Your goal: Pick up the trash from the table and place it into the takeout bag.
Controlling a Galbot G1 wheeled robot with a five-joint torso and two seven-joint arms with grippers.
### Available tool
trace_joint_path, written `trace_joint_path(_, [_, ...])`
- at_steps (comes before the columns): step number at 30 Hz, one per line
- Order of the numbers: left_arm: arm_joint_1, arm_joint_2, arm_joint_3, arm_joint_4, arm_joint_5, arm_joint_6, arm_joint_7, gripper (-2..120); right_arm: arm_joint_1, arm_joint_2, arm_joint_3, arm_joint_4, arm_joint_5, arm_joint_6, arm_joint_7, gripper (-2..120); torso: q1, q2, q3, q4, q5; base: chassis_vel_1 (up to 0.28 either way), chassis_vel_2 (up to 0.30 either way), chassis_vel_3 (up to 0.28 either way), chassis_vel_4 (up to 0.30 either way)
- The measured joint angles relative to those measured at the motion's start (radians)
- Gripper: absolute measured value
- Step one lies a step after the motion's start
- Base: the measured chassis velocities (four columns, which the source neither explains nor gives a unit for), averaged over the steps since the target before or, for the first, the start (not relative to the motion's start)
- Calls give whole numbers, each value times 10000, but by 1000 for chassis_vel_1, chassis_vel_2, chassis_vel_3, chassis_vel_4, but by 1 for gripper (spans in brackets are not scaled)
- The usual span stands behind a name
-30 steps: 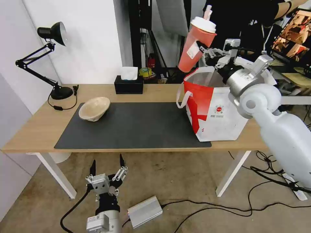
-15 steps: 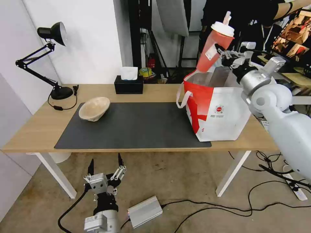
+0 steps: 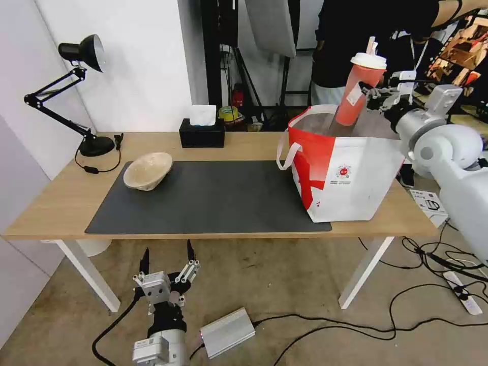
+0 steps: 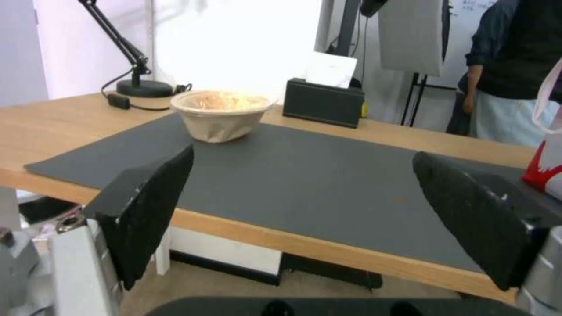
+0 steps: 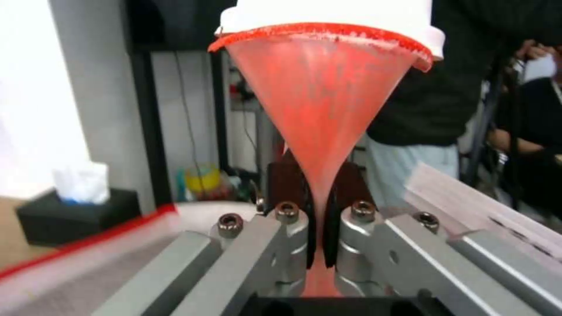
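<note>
My right gripper (image 3: 367, 91) is shut on the tall red cup (image 3: 359, 91) with a white lid, holding it tilted over the open mouth of the takeout bag (image 3: 351, 173), its base dipping inside the rim. The right wrist view shows the cup (image 5: 319, 114) squeezed flat between the fingers (image 5: 287, 184). A shallow beige pulp bowl (image 3: 148, 170) sits on the dark mat's far left corner on the table (image 3: 61, 203); it also shows as the bowl (image 4: 221, 113) in the left wrist view. My left gripper (image 3: 166, 264) hangs open below the table's front edge.
A black tissue box (image 3: 202, 133) stands at the table's back edge, and a black desk lamp (image 3: 81, 96) at the back left. A silver power brick (image 3: 227, 331) and cables lie on the floor. A person stands behind the bag.
My right gripper has carried the red cup to the right and downward, from above the bag's left rim to over its opening. The left gripper has stayed put.
</note>
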Motion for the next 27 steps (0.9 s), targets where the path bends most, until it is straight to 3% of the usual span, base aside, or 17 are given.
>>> trace_joint_path(16, [-235,506,157,132,-220,-21,24,100,231,-727,-696,73,148,-1302,568,2,0,0,0,1,-1,0,0,0,0])
trace_joint_path(27, [-247,541,163,111,-243,-25,34,100,293,-747,-954,6,151,-1893,774,2,0,0,0,1,0,0,0,0,0])
